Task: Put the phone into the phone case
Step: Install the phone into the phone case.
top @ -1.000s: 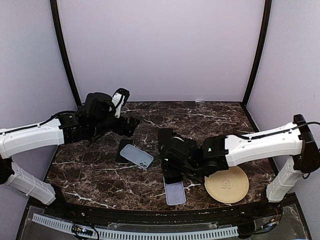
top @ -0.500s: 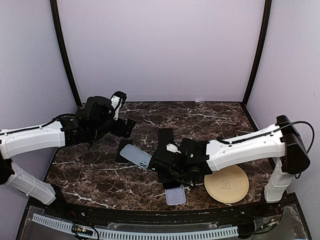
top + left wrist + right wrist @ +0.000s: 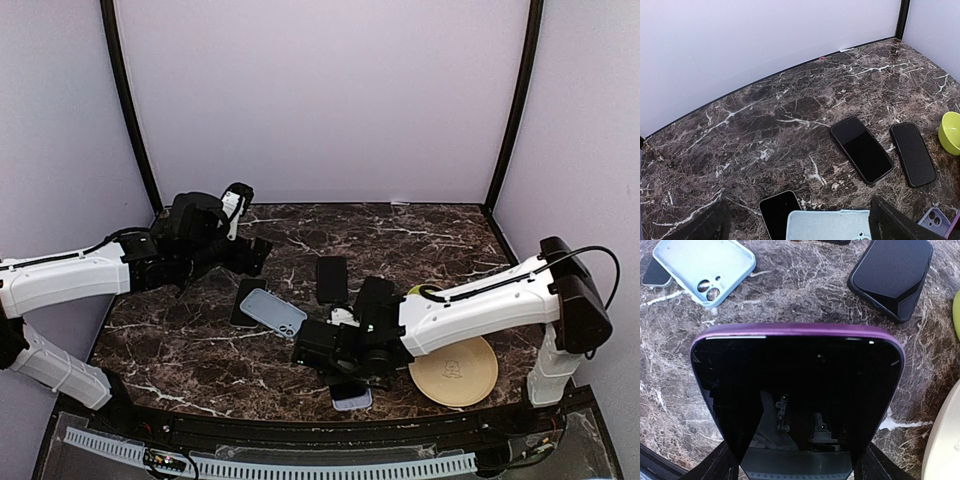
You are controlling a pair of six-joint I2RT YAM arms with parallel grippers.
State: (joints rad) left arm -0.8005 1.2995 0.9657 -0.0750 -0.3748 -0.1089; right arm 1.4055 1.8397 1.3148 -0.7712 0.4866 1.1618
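Purple along its edge and black across the glass, the phone (image 3: 797, 390) is up off the surface (image 3: 805, 295), clamped at its near end between the fingers (image 3: 715, 469) of the right end effector (image 3: 795, 467). Its screen faces the wrist camera and its far end reaches out ahead of the grip. So we call this the carry step: phone in hand, not yet seated in any case. Ahead and to the left lies the light blue case (image 3: 697, 262), hollow side up by the look of it, one end resting on a dark phone (image 3: 649, 274). Ahead and to the right sits a black phone (image 3: 892, 275), well apart from the grip. From overhead, a lilac slab (image 3: 350, 398) peeks out from under the right end effector at the near edge, possibly the matching case, though we cannot tell. Next, we reckon, the phone needs squaring over an open case, camera end matched to the cut-outs, then lowering flat and pressing in. The left end effector (image 3: 255, 252) hangs over the far left, spread wide and holding nothing.
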